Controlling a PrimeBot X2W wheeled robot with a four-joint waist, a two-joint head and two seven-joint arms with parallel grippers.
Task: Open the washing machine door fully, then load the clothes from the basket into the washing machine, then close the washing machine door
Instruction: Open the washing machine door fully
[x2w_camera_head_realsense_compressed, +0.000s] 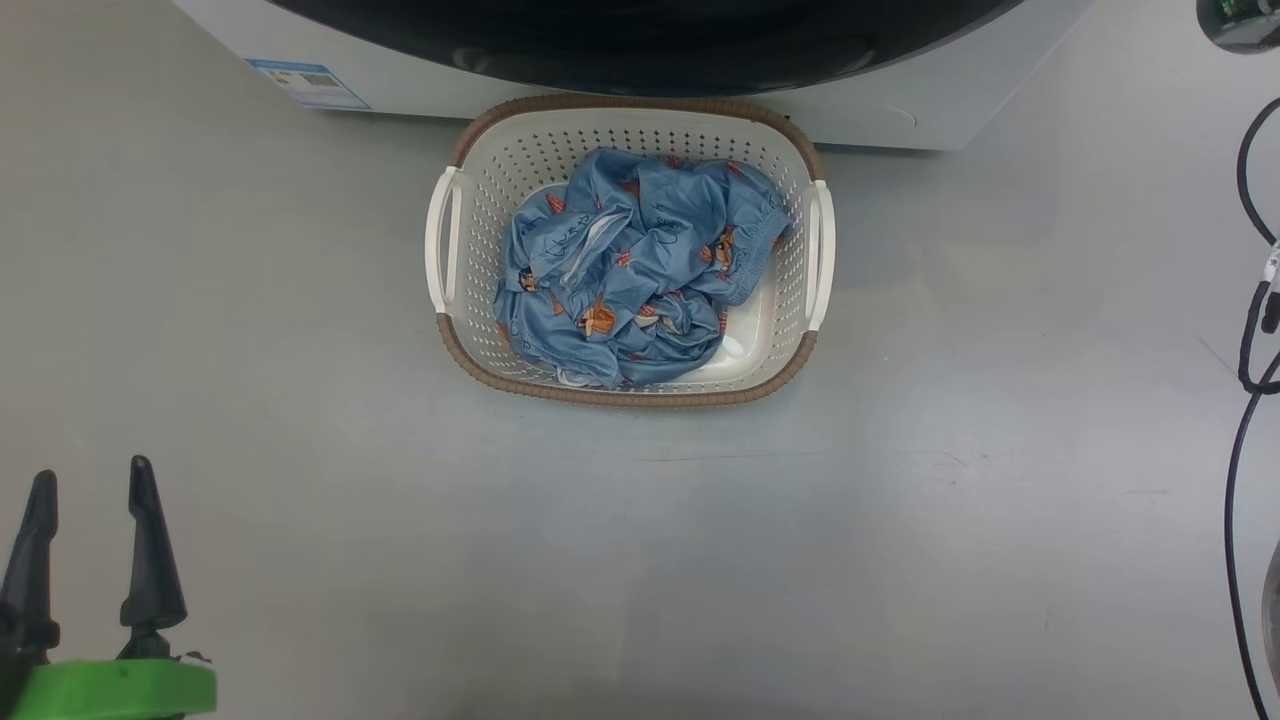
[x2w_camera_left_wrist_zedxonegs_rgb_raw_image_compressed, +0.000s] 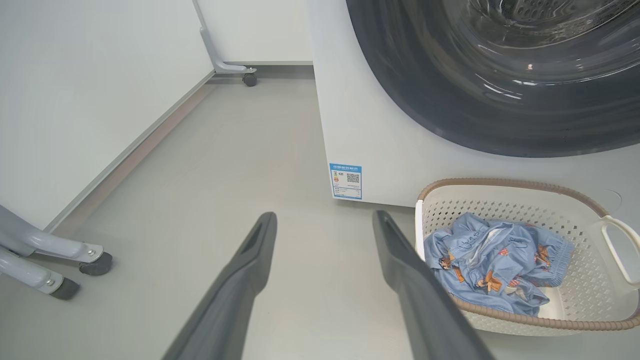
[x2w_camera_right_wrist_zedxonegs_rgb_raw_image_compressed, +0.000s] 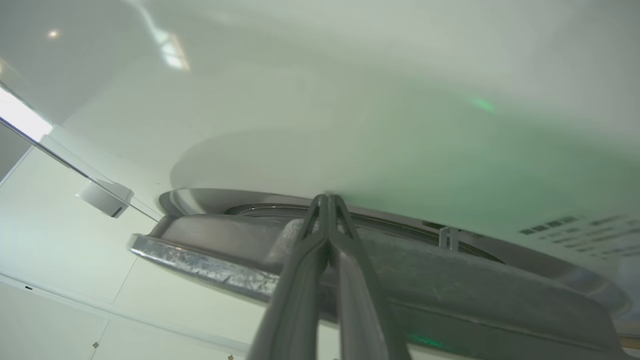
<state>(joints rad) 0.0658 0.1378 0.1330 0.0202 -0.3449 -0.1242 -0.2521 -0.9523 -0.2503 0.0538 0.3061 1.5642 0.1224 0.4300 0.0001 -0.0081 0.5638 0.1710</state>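
ITEM: 1 heap of light-blue printed soft-fabric clothes (x2w_camera_head_realsense_compressed: 630, 265) | WHERE: in cream perforated plastic basket (x2w_camera_head_realsense_compressed: 640, 103), ahead-right of left claw (x2w_camera_head_realsense_compressed: 92, 470) | HANDLING: likely light, limp, unbreakable; pinch a raised fold | STATE: left wide open, empty; right claw (x2w_camera_right_wrist_zedxonegs_rgb_raw_image_compressed: 326, 197) pressed shut, empty

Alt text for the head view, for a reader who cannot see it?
A cream basket holding crumpled blue printed clothes sits on the grey floor just in front of the white washing machine. The left gripper, fingers apart and empty, is at the lower left.
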